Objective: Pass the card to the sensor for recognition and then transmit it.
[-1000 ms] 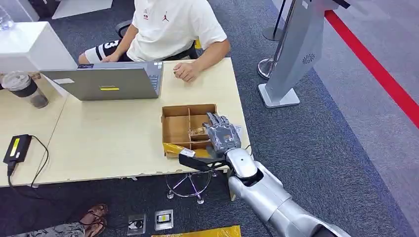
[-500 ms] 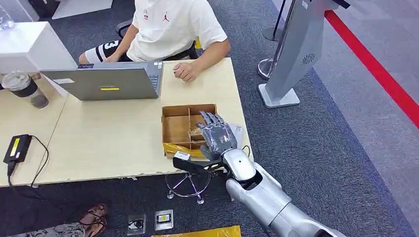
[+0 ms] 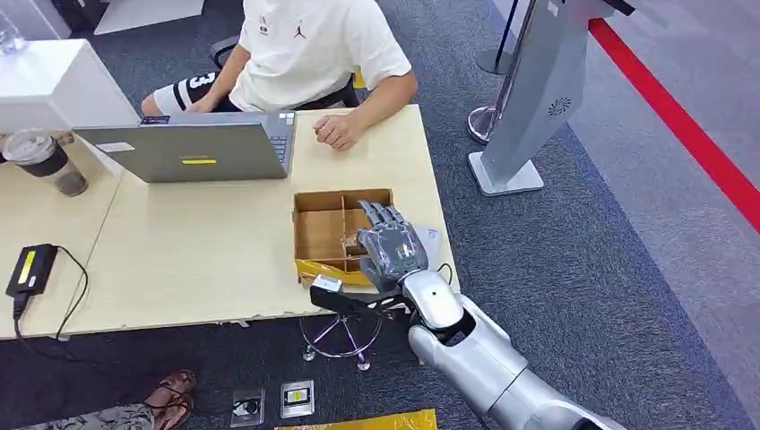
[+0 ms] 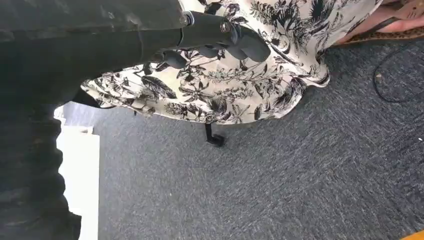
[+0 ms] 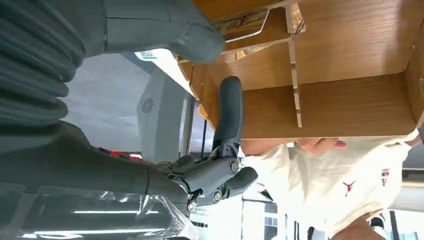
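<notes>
- No card is held yet: the right hand (image 3: 392, 251) is poised over the divided wooden box (image 3: 323, 233), fingers (image 5: 227, 112) spread and empty.
- The card cannot be told for certain; it is presumably in the compartment beneath the fingertips.
- Pickup, sensor pass and handover are left.

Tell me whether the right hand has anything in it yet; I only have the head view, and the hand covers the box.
Observer: Nothing yet. In the right wrist view the right hand has its thumb and fingers apart over the wooden box.
Operator: What lies ahead of the fingers?
Observer: A compartment with a small item in it.
Operator: And the left hand?
Observer: The left hand hangs over grey carpet, beside floral fabric.
</notes>
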Controlling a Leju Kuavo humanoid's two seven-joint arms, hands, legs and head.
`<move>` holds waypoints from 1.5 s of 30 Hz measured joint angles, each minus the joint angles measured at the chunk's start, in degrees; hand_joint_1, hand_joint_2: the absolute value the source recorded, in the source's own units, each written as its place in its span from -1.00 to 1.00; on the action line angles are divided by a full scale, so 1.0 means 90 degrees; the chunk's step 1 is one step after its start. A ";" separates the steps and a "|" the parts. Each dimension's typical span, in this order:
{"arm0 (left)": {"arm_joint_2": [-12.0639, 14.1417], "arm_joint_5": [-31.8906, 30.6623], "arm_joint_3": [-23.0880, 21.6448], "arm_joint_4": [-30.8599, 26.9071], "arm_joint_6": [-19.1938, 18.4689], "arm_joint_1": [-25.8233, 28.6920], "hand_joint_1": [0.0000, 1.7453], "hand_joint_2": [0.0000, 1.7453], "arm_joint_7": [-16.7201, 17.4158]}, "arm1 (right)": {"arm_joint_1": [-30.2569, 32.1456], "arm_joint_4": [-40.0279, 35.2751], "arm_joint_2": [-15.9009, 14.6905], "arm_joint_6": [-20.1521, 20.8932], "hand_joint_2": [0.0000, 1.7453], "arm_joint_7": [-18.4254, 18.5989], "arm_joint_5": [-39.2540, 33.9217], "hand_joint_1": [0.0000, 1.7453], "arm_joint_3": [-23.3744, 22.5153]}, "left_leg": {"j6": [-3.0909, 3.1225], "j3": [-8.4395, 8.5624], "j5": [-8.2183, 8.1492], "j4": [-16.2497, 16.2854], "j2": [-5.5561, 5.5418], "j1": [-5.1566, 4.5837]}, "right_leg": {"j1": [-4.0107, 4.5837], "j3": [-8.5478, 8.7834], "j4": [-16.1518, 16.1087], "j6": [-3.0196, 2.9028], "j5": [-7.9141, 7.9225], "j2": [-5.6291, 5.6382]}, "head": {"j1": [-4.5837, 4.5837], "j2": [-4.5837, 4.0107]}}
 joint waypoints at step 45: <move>-0.0002 -0.0085 0.0000 0.0000 0.0005 0.0001 -1.00 1.00 0.0000 | 0.0001 0.0454 0.0007 -0.0114 1.00 -0.0015 -0.0253 0.06 0.0087 | 0.0000 -0.0001 0.0000 0.0000 0.0000 0.0000 | 0.0000 0.0000 0.0000 0.0000 0.0000 0.0000 | -0.0002 0.0000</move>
